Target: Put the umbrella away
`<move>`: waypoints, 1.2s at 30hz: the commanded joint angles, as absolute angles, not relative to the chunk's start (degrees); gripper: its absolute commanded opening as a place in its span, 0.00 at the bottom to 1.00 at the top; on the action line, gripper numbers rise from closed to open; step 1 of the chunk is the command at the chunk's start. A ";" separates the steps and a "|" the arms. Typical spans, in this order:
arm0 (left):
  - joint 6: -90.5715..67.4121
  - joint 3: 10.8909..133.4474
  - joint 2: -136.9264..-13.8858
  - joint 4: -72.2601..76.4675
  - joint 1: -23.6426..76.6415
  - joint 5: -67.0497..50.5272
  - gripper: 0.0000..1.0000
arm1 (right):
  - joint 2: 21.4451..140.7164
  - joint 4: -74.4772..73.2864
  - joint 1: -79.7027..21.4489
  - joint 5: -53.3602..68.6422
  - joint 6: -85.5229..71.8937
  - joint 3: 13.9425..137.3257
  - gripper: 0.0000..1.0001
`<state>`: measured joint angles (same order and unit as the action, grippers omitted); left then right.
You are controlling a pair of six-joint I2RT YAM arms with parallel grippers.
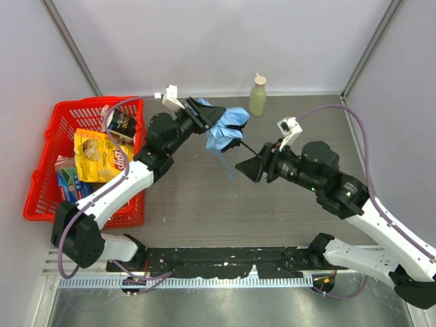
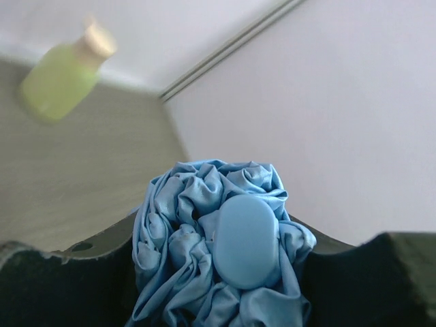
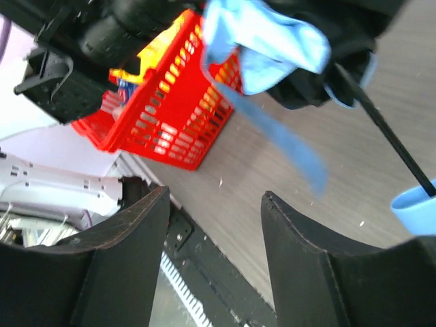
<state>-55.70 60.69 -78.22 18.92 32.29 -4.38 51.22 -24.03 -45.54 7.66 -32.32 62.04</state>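
The sky-blue umbrella (image 1: pixel 223 131) hangs in the air, bunched up, above the table's middle back. My left gripper (image 1: pixel 203 116) is shut on its crumpled fabric. In the left wrist view the fabric (image 2: pixel 174 238) and a light-blue oval cap (image 2: pixel 245 242) fill the gap between the jaws. The thin black shaft (image 3: pixel 385 133) runs down to the light-blue handle (image 3: pixel 415 210), and a blue strap (image 3: pixel 286 143) dangles. My right gripper (image 1: pixel 244 169) is open and empty (image 3: pixel 214 194), just beside the handle end, its jaws wide apart.
A red basket (image 1: pixel 42 178) with snack packets stands at the left; it also shows in the right wrist view (image 3: pixel 170 102). A pale green bottle (image 1: pixel 257 95) stands at the back wall, also in the left wrist view (image 2: pixel 61 78).
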 commanded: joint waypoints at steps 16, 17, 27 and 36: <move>-84.34 78.04 -75.76 64.75 24.09 -24.52 0.00 | 52.02 -31.20 -32.99 -19.39 -20.83 75.76 0.77; -87.42 78.22 -76.37 67.39 23.73 -24.52 0.00 | 53.95 -30.42 -31.05 -14.20 -19.96 75.67 0.78; -100.02 79.10 -80.15 78.74 23.55 -23.91 0.00 | 70.03 53.58 -22.91 58.09 -58.68 56.77 0.85; -104.23 79.19 -83.14 82.79 24.17 -21.45 0.00 | 93.05 89.50 -40.60 54.14 -75.81 69.77 0.78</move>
